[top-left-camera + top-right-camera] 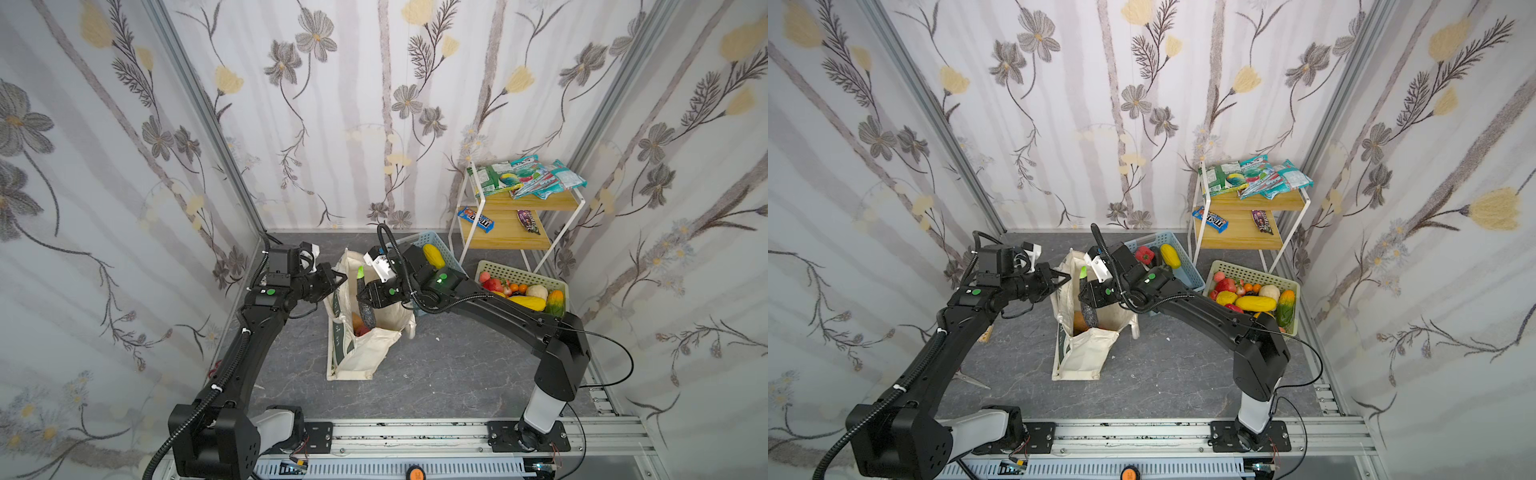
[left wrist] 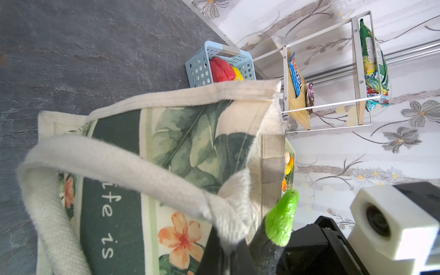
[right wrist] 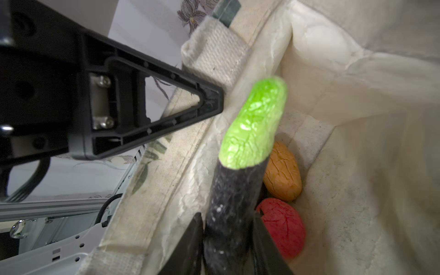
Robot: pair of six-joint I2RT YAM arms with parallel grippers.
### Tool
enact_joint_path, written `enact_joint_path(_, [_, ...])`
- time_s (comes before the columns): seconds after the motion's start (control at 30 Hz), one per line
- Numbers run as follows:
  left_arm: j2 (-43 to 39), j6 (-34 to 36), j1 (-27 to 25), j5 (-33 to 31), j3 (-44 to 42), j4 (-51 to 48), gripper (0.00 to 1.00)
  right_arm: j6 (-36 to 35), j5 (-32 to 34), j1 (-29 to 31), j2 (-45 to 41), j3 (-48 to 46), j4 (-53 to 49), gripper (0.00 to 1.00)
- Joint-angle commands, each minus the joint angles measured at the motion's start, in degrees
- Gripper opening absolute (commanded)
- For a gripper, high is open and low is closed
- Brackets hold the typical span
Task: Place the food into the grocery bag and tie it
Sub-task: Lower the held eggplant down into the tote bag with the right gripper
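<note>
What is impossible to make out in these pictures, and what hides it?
- Floor of the grocery bag: in both top views the eggplant and right claw cover it, so its contents cannot be counted.
- Eggplant's dark end: right wrist view, cut off by the picture edge.
- Left claw tips: left wrist view, bag fabric covers them.
- Blue basket: in a top view the right arm hides most contents.

Grocery bag [image 2: 181, 142]: coarse woven cloth, matt. Toy eggplant [image 3: 235, 185] at bag mouth: glossy green cap, scuffed dark plastic body. Tabletop [image 1: 436, 374] under bag: matt, stone-veined.
</note>
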Motion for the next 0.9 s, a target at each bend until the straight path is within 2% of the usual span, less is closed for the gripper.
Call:
enact_joint_path(0.0, [0.05, 0.14, -0.18, 0.1, 0.09, 1.06, 0.0, -1.58, 0.15, 0.2, 1.09, -0.6, 1.59, 0.33])
enact_joint_path(0.17, [0.05, 0.18, -0.35, 0.23, 0.35, 1.09, 0.0, -1.27, -1.74, 0.13, 3.61, -1.78, 1.94, 0.33])
enact_joint_path(0.87, [-0.04, 0.59, -0.87, 0.98, 1.64, 0.98, 0.0, -2.34, -2.27, 0.16, 12.76, 0.91, 0.71, 0.34])
